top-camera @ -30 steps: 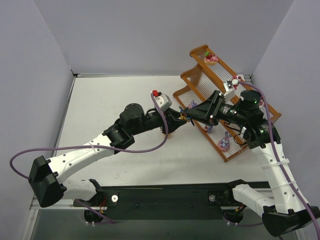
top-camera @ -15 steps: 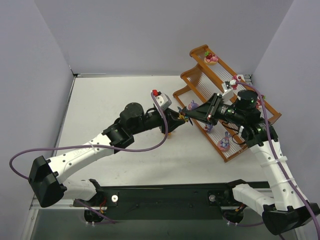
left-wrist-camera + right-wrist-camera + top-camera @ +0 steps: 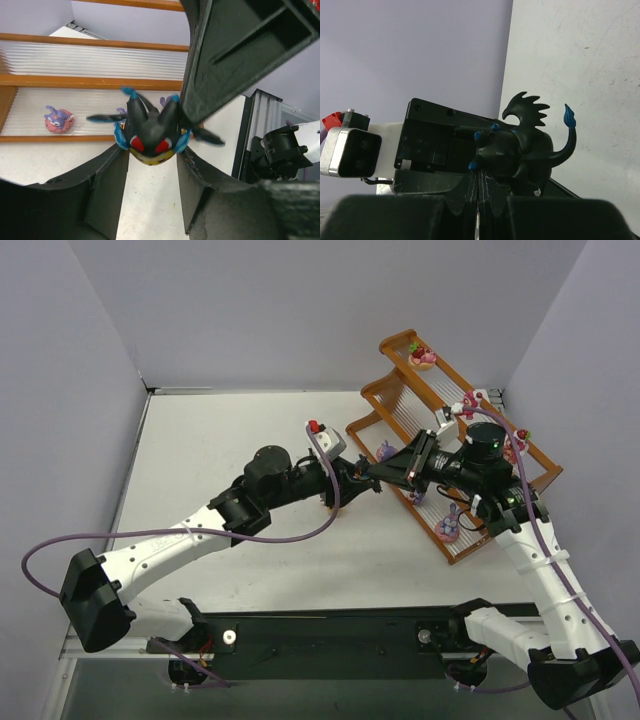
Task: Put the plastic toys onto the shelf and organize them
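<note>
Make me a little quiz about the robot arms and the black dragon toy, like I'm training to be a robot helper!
1. True or false: the right gripper is wide open.
2. Where is the black winged toy? A on the shelf; B up between the left gripper and the right gripper; C under the shelf.
3. Fill in: the shelf has ____ tiers.

Key: 1 false, it is shut on the toy; 2 B; 3 three.
</note>
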Available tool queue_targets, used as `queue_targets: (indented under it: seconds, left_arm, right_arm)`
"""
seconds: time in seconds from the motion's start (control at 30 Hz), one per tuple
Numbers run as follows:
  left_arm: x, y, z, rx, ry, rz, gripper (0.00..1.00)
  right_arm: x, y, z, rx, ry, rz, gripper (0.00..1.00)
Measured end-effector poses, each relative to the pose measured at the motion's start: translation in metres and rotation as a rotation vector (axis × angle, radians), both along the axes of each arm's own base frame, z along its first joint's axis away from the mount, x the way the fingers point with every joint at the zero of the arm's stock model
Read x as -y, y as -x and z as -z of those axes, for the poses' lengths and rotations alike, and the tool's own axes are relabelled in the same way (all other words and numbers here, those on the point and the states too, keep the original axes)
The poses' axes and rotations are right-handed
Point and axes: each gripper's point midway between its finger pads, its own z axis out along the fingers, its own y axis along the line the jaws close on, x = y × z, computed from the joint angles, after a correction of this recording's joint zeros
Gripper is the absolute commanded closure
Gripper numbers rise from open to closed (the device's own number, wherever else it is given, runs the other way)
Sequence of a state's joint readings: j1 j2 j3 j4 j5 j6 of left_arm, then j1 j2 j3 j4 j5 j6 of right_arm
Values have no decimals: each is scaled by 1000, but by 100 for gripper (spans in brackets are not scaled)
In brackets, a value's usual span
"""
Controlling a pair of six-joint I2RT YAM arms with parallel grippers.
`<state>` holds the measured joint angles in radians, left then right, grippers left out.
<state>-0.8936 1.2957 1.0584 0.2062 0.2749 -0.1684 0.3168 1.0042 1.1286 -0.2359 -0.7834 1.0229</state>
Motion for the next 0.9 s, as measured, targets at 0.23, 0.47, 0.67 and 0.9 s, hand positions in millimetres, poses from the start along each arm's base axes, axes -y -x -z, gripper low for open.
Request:
queue_targets:
  seconds: [0.23,0.47,0.67,0.9]
  left_arm:
    - [3,-1,1,0,6,0,41]
    - [11,11,-7,11,36,52,73]
    - [10,10,-3,7,27,45,64]
    - [0,-3,30,-50,-26,-47,41]
  right_arm:
    - [-12,7,13,-77,-33,-26,100]
    - [-13,3,14,-111,-60,0,100]
    - [-12,2,16,-112,-51,7,100]
    - [17,7,68,-170,162,62,75]
